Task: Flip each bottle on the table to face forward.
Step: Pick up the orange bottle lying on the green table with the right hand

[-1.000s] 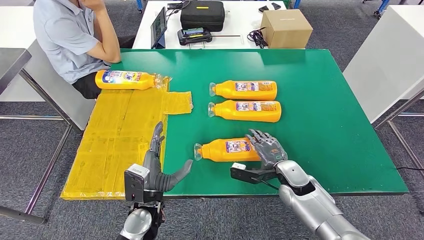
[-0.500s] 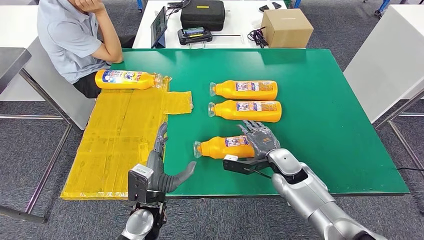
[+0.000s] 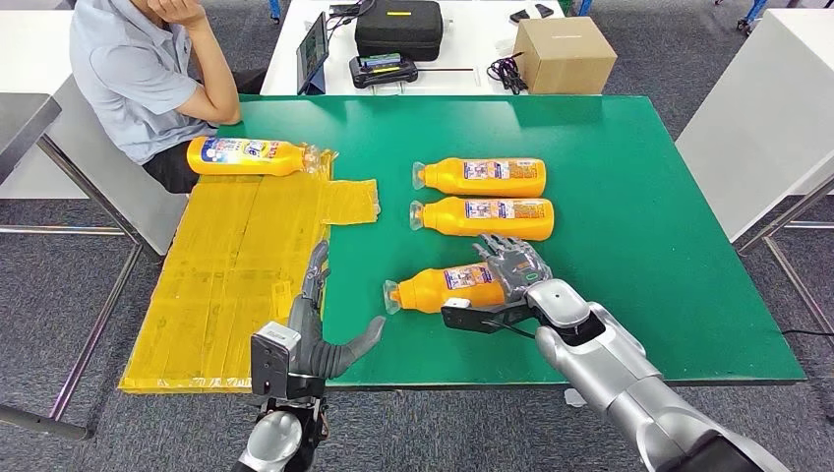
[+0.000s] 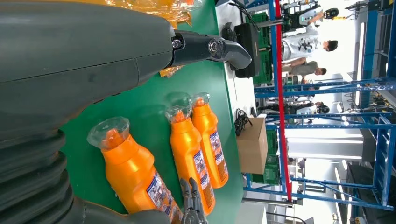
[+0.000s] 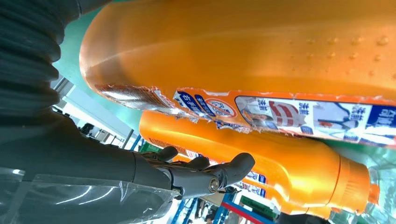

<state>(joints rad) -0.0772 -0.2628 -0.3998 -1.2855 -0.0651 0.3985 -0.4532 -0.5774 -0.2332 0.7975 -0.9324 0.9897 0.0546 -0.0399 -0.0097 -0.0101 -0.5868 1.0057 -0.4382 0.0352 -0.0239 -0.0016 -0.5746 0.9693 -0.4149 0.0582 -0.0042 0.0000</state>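
Observation:
Several orange bottles lie on their sides on the green table (image 3: 639, 197). The nearest bottle (image 3: 443, 288) (image 4: 135, 182) (image 5: 280, 42) lies slightly tilted, label up. My right hand (image 3: 511, 267) is open around its base end, fingers (image 4: 191, 205) draped over the far side and thumb along the near side. Two more bottles (image 3: 482, 177) (image 3: 484, 217) lie side by side just beyond it, labels showing. Another bottle (image 3: 251, 156) rests at the far end of the yellow mat (image 3: 236, 265). My left hand (image 3: 315, 329) (image 4: 70, 56) is open at the table's front edge, holding nothing.
A person (image 3: 138, 69) sits at the table's far left corner, near the mat's bottle. Behind the green table a white table carries a cardboard box (image 3: 564, 54), a black case (image 3: 398, 29) and a tablet. Another white table stands to the right.
My right hand has slid further over the nearest bottle's base end, and the bottle has shifted away from the front edge and tilted. The left hand has barely moved.

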